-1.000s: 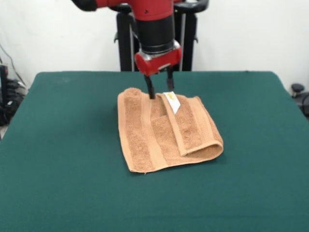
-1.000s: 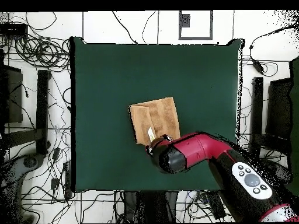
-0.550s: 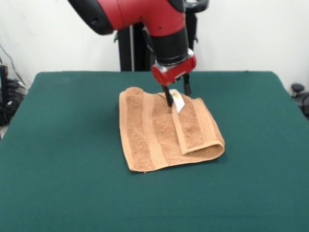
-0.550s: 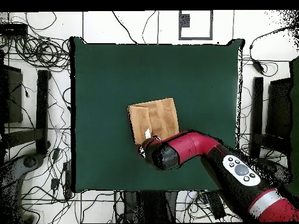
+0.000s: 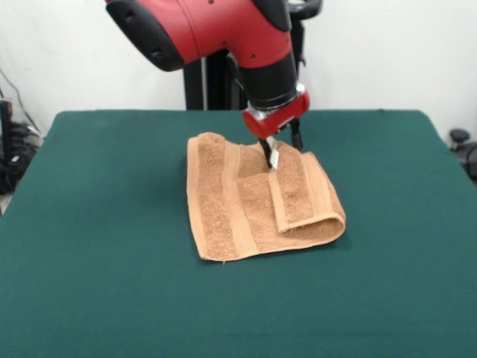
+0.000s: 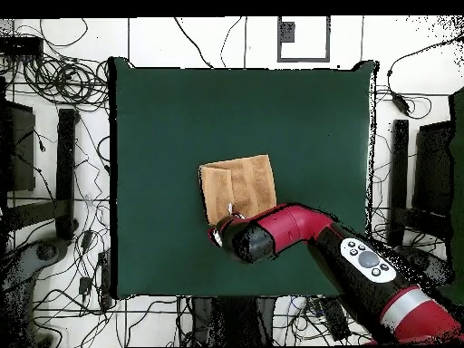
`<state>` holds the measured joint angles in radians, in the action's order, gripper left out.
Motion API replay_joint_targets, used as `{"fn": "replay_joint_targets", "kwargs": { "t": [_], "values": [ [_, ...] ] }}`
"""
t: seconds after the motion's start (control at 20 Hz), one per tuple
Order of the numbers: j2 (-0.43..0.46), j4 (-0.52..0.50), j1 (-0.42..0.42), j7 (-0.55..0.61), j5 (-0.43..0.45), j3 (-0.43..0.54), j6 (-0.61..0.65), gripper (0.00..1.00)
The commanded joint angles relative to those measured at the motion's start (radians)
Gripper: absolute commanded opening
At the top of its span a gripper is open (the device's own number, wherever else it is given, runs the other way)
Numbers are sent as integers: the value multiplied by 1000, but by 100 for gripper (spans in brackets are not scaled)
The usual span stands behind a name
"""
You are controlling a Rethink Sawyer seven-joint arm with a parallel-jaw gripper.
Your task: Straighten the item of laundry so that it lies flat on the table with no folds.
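The orange-tan item of laundry (image 5: 253,198) lies near the middle of the green table (image 5: 89,224). Its right side is doubled over toward the middle, with a rounded fold on the right. In the overhead view the towel (image 6: 240,184) shows as a small square, and the red arm covers its near edge. My gripper (image 5: 282,148) is low over the towel's far edge. Its black fingers (image 5: 266,152) stand apart on either side of the small white tag (image 5: 274,156), so it is open. In the overhead view the arm hides the gripper.
Tangled cables (image 6: 63,77) and black stands (image 6: 65,172) lie on the floor around the table (image 6: 163,118). The red arm (image 6: 299,231) reaches in from the lower right corner.
The gripper has moved rightward in the front view along the towel's far edge and come lower, now at the white tag. The towel's far edge has shifted slightly.
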<state>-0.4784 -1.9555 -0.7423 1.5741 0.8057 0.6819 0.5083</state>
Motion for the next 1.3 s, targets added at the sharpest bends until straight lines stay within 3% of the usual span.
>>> {"fn": "replay_joint_targets", "kwargs": {
  "t": [0.05,0.35,0.4,0.55,0.65,1.15,1.3],
  "values": [
    [17,63,23,-129,23,33,60,100],
    [40,75,11,-144,7,49,68,100],
    [46,78,10,-138,8,51,57,0],
    [52,85,7,-65,-28,28,47,0],
    [53,94,4,-164,7,51,78,0],
    [-8,42,16,-75,-11,29,61,0],
    [-137,4,81,-50,40,-4,69,0]
  ]
}}
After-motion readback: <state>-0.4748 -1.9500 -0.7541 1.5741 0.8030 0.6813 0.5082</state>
